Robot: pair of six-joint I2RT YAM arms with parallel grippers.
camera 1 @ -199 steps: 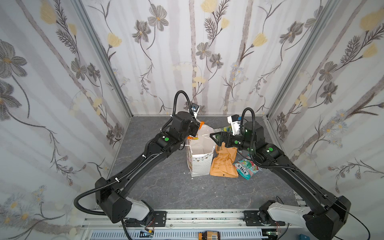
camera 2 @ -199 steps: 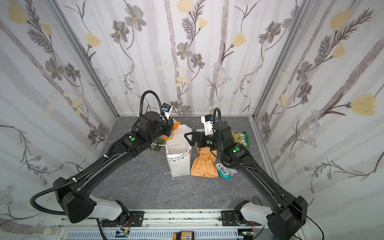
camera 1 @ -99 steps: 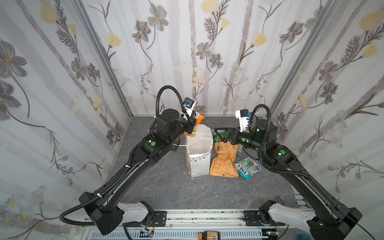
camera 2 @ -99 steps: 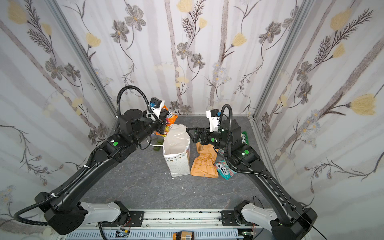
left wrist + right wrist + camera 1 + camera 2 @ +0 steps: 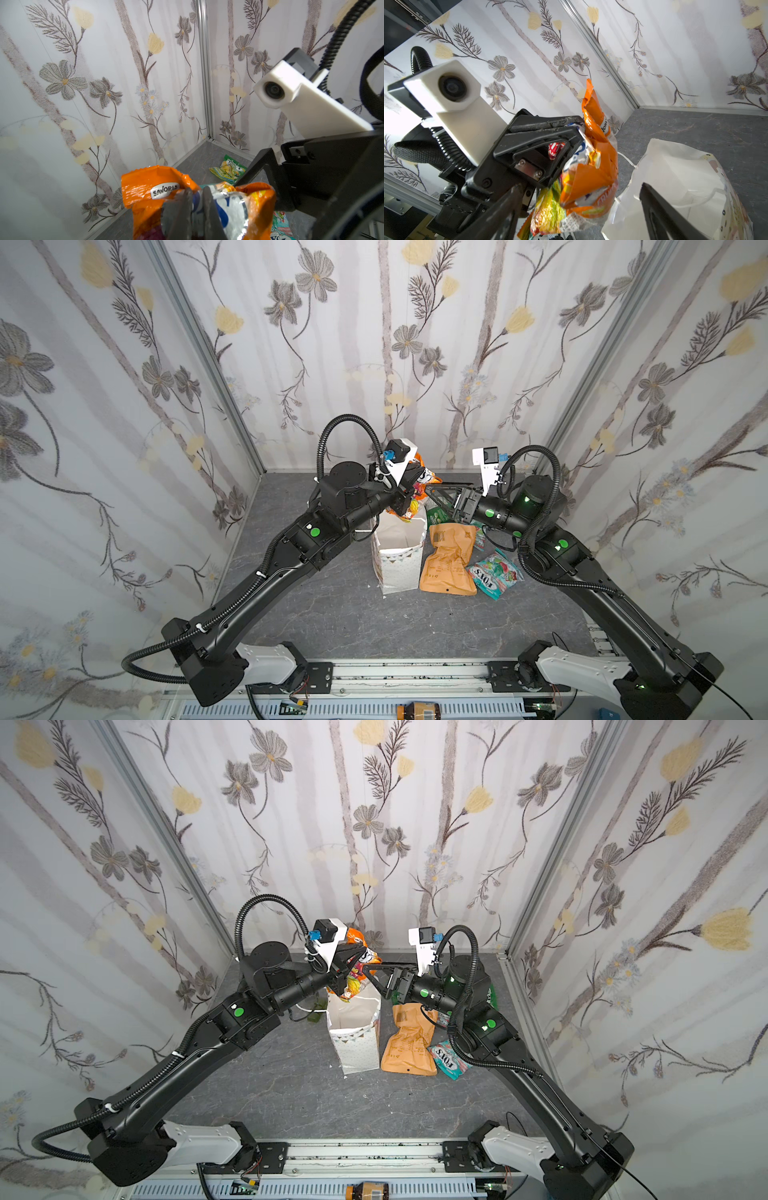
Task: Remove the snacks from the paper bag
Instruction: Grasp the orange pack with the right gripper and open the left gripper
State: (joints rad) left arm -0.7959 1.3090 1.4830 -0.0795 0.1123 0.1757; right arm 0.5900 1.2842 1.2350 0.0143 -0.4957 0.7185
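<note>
Two grippers meet above the paper bag (image 5: 399, 568). The left gripper (image 5: 196, 195) is clamped on a crumpled orange Savoria packet (image 5: 145, 191) that hangs over the bag's open mouth. The right gripper (image 5: 578, 188) faces that packet with jaws spread apart, gripping nothing. In both top views, a flat orange pouch (image 5: 446, 560) lies on the tabletop (image 5: 332, 614) just right of the bag, and a teal FOX'S packet (image 5: 492, 572) lies beyond it.

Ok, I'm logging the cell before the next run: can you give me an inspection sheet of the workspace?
Surface: grey stone-look tabletop.
Job's things: paper bag upright, open; orange pouch, FOX'S packet and green packet lying outside it.
Clutter: small green thing left of bag, unclear.
Grippers: left gripper shut on orange packet above the bag; right gripper open, close by it.
Cables: black conduits loop above both arms.
Surroundings: floral walls, front rail.
</note>
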